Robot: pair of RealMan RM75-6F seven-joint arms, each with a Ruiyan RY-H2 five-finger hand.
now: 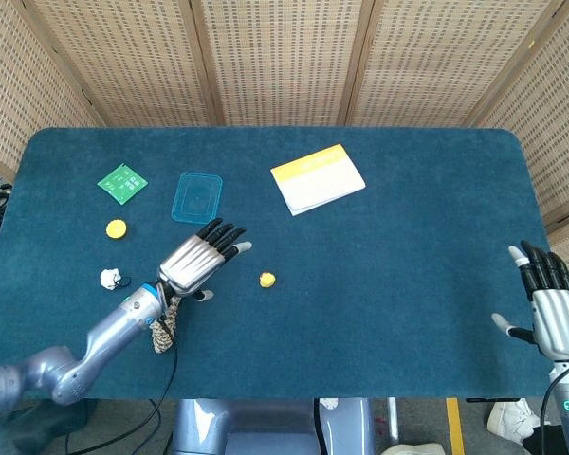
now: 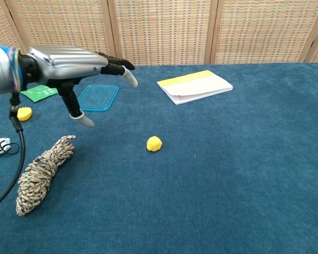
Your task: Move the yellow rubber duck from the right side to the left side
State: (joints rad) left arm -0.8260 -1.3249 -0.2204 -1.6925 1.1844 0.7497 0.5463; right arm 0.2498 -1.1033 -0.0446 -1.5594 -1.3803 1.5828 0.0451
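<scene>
The yellow rubber duck [image 1: 266, 280] [image 2: 154, 143] sits alone on the blue cloth near the table's middle. My left hand [image 1: 198, 260] [image 2: 77, 62] hovers just to the left of it, flat and open, its fingers pointing to the back right, past the duck with a small gap between. It holds nothing. My right hand [image 1: 550, 308] is far off at the table's right front edge, fingers spread and empty; the chest view does not show it.
A coiled rope [image 1: 164, 318] [image 2: 41, 173] lies under my left forearm. A clear blue lid [image 1: 197, 197], green card [image 1: 122, 182], yellow disc [image 1: 116, 227] and small white item [image 1: 111, 279] occupy the left side. A yellow-and-white notebook [image 1: 317, 178] lies at the back.
</scene>
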